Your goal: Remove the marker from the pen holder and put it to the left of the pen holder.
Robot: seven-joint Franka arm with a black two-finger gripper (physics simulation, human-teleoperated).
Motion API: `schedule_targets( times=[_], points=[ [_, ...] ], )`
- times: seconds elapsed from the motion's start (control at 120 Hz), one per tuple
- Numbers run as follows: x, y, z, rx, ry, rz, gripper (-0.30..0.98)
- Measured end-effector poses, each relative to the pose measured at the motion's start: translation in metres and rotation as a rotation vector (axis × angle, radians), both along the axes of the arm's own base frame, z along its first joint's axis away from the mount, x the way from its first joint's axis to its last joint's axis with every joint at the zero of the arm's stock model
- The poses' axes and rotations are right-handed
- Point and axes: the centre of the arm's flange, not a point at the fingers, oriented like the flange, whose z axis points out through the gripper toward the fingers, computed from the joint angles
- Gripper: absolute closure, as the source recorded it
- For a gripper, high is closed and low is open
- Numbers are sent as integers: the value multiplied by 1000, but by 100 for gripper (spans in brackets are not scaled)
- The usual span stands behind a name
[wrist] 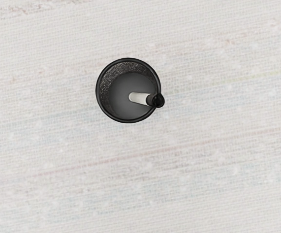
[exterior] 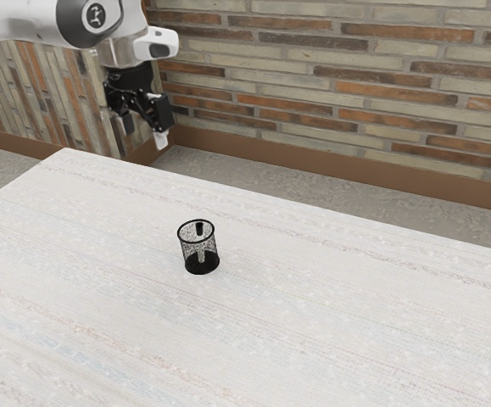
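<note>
One marker (wrist: 139,98), pale-bodied with a black upper end, leans inside the black mesh pen holder (wrist: 110,75); above the table (exterior: 313,314), the gripper (exterior: 144,131) holds its fingers apart.

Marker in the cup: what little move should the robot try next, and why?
I'd likely bring the open gripper down toward the marker's black cap. The gripper is empty and well above the pen holder, while the marker leans inside with its cap up at the rim, seemingly graspable.
</note>
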Motion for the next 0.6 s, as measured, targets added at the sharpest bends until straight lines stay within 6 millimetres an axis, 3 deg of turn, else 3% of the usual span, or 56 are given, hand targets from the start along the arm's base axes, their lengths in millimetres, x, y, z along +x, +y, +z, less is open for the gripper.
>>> schedule_targets(
  times=[0.158,0.233,0.3,0.367,0.408,0.475,0.6],
  points=[
    [0,1,0,3,-4,1,0],
    [-1,-4,-12,7,22,-9,0],
    [-3,-27,-40,56,55,-80,0],
    [-7,-63,-94,93,83,-207,0],
    [-9,-75,-121,105,80,-276,0],
    [-3,-73,-147,114,56,-338,0],
    [12,-62,-171,126,15,-413,0]
  ],
)
